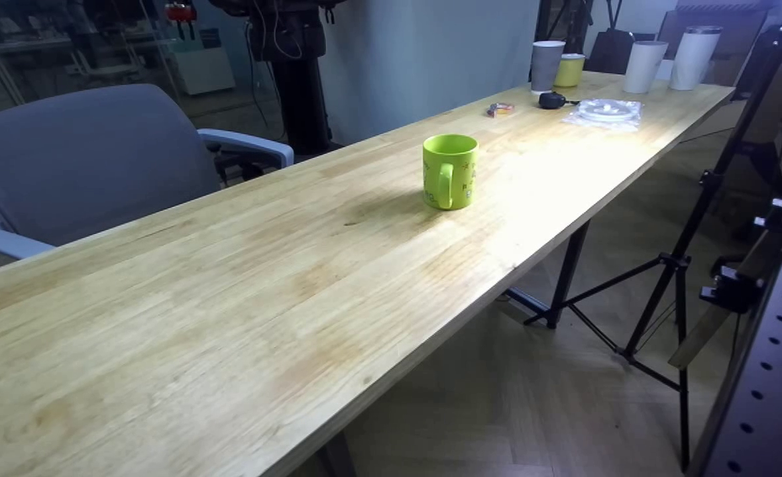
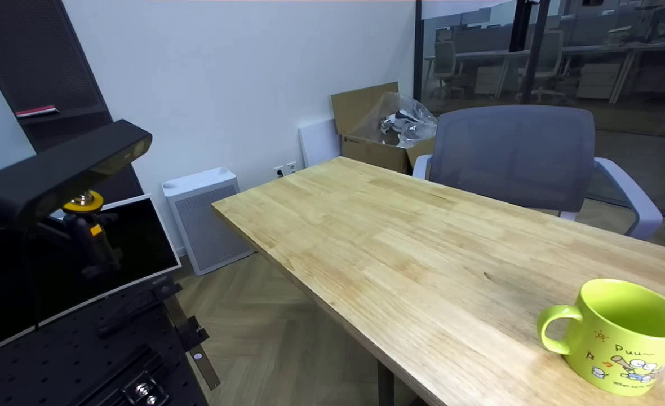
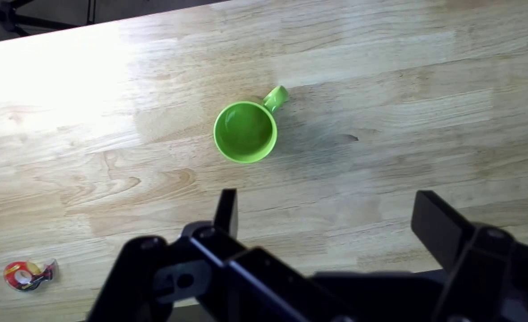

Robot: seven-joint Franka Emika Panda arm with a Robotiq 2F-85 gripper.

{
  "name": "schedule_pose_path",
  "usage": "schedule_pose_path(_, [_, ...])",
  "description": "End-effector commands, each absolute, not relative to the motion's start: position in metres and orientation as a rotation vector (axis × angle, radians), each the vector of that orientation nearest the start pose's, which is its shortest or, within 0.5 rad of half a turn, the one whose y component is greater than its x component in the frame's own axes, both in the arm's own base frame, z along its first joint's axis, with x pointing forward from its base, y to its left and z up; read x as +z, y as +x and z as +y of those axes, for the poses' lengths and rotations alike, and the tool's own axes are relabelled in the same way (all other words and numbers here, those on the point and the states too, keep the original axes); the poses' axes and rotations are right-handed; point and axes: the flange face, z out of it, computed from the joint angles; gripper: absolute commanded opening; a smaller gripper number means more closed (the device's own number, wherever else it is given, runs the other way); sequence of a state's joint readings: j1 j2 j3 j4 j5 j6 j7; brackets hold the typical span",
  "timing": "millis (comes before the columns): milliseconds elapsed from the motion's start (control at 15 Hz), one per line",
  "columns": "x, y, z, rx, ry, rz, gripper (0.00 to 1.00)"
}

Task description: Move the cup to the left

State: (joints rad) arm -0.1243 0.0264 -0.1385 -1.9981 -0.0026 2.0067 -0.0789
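Glossy lime-green cylindrical cup (image 3: pixel 244 133), ungrasped on pale wooden table (image 3: pixel 402 98)
Seen at ten o'clock in the wrist view from the wide-spread black two-fingered gripper (image 3: pixel 327 194), it could be toppled by off-centre descent.

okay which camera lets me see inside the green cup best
The wrist view. It looks down into the green cup, so the inside shows right to the bottom, and the claw does not cover it. Both exterior views look in at a slant from the side, so only part of the inside shows.
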Motion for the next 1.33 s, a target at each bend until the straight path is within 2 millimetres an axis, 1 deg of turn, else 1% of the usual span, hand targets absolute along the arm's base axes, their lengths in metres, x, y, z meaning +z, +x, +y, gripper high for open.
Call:
schedule_pose_path(0, [0.445,0.54,-0.145,0.028,-3.131,0.287,1.0])
schedule_pose_path(533, [0.448,0.541,-0.145,0.019,-3.132,0.288,1.0])
schedule_pose_path(733, [0.424,0.547,-0.147,0.056,-3.1,0.305,1.0])
schedule_pose_path(933, [0.389,0.549,-0.149,0.102,-3.069,0.326,1.0])
schedule_pose_path(1000, [0.375,0.55,-0.151,0.124,-3.063,0.334,1.0])
schedule_pose_path(1133, [0.348,0.551,-0.157,0.158,-3.053,0.362,1.0])
schedule_pose_path(1267, [0.323,0.554,-0.167,0.164,-3.055,0.403,1.0])
